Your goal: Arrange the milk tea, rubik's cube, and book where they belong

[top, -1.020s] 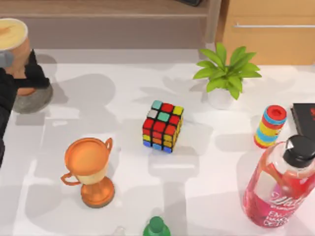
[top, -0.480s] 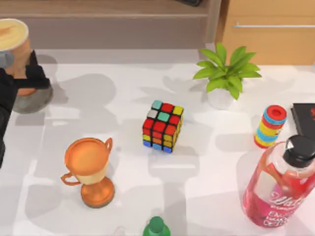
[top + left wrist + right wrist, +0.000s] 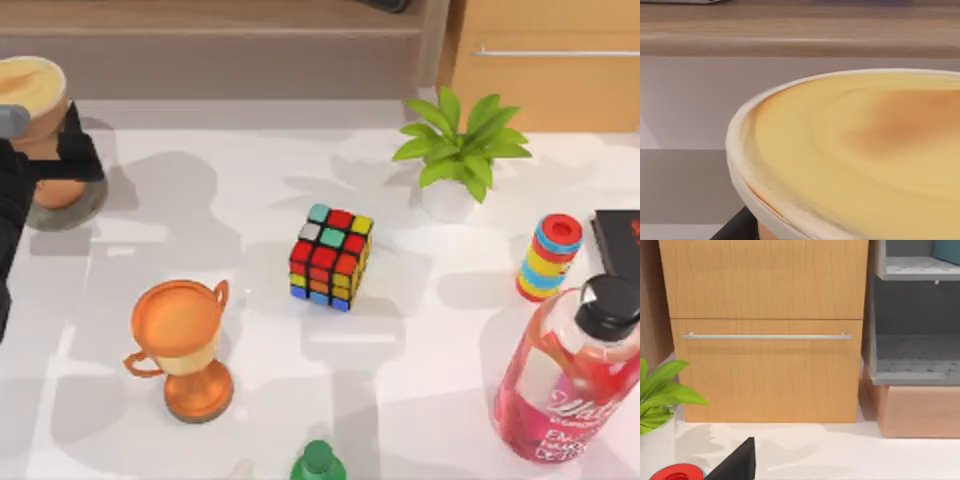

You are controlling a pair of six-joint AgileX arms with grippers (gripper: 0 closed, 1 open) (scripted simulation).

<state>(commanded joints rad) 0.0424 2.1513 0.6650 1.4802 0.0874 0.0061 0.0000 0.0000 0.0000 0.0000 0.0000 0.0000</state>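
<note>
White tabletop is carrying the work, with a wooden shelf unit and drawer front standing along its far edge.

At the far left, the left gripper has let go of the milk tea, dark fingers on either side of the cup. The cup is sitting over a grey round coaster, and contact between the two cannot be confirmed from above. In the left wrist view the creamy top is lying close under the camera, level and unspilled.

Moving right, a shiny orange trophy is standing near the front, well apart from the cup. A green bottle cap is showing at the near edge. The rubik's cube is resting untouched at the table's middle. Further right are a potted plant, a stack of coloured rings, a pink bottle and a flat black object at the right edge.

The right gripper's finger tip is showing in the right wrist view, facing the drawer; its state cannot be determined.

Assessment: the step in hand appears to be placing the milk tea. To do it well, the cup should be kept upright, the fingers clear of the tapered wall, and travel slow to avoid tipping. Withdrawal should wait until the base is fully supported. The cube appears still to be handled.
</note>
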